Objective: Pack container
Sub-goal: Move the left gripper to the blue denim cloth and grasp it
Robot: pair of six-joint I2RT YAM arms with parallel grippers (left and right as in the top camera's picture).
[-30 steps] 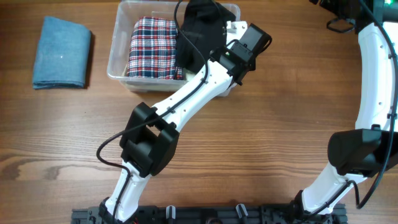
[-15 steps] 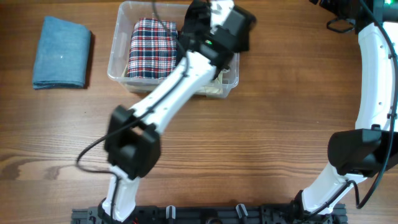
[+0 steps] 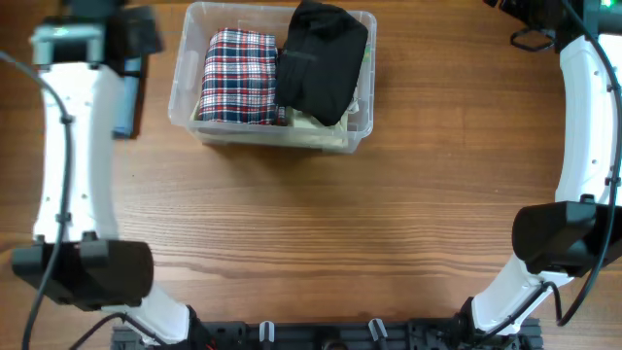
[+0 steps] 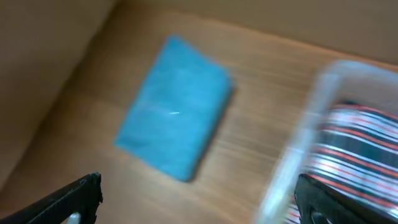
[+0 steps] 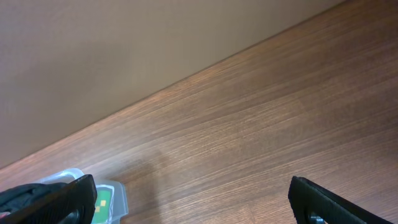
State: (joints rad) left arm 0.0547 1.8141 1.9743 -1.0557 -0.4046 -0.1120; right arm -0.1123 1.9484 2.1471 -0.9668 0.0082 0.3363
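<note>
One cloth (image 4: 174, 130) lies outside the container (image 3: 181, 97); my left gripper (image 4: 198, 202), wide open, empty, must drop onto it.

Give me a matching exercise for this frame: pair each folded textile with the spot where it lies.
Things
1. red, white and blue plaid folded cloth
2. black folded garment
3. blue folded towel

Places
A. on the wooden table, outside the clear plastic rectangular container
B. left half of the container
C. right half of the container

Pairs: 1-B, 2-C, 3-A
</note>
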